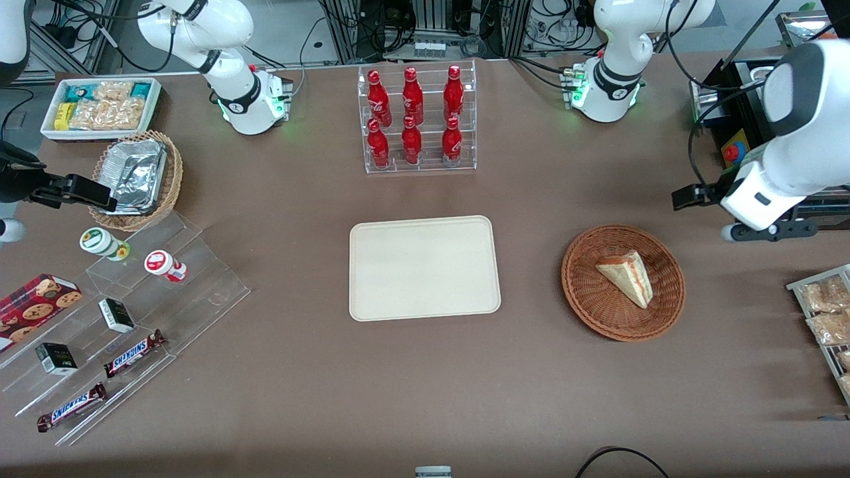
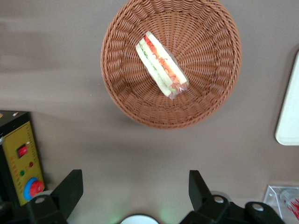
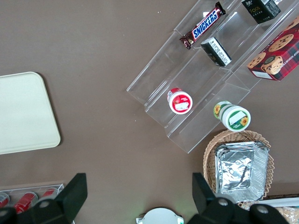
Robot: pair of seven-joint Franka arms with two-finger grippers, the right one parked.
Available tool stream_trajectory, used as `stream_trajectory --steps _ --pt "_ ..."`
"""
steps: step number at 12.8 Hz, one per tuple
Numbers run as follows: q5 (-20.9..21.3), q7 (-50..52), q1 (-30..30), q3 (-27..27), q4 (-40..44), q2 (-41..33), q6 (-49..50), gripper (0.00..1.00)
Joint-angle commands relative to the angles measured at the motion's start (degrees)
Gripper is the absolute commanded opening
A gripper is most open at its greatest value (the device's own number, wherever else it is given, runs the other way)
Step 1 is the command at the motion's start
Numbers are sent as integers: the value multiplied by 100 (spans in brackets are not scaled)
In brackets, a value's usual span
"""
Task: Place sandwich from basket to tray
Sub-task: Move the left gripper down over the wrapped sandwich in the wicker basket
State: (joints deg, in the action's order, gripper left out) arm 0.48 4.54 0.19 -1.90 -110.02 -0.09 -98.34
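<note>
The sandwich [image 1: 627, 275] is a wrapped triangular wedge lying in the round reddish-brown basket [image 1: 584, 299]; its red, green and yellow filling edge shows in the left wrist view [image 2: 161, 65]. The basket [image 2: 210, 93] stands beside the beige tray [image 1: 425, 267], toward the working arm's end. A corner of the tray [image 2: 289, 112] shows in the wrist view too. My left gripper [image 1: 690, 197] hangs open and holds nothing, high above the table, a little farther from the front camera than the basket. Bare table shows between its fingers [image 2: 70, 189].
A clear rack of red bottles [image 1: 418, 119] stands farther from the front camera than the tray. A yellow control box [image 2: 21, 163] sits near my gripper. Snack packets [image 1: 827, 318] lie at the working arm's table edge. A stepped acrylic stand [image 1: 119, 318] and a foil-filled tan basket [image 1: 136, 179] occupy the parked arm's end.
</note>
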Motion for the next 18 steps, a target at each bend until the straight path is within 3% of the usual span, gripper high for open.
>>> stream_trajectory --steps 1,8,15,18 --pt "-21 -58 33 15 -624 -53 -763 100" --pt "-21 326 42 15 -995 519 -1924 100" --pt "-39 3076 -28 -3 -1004 888 -2725 100" --pt "-311 3957 -63 -12 -1013 1064 -3060 100"
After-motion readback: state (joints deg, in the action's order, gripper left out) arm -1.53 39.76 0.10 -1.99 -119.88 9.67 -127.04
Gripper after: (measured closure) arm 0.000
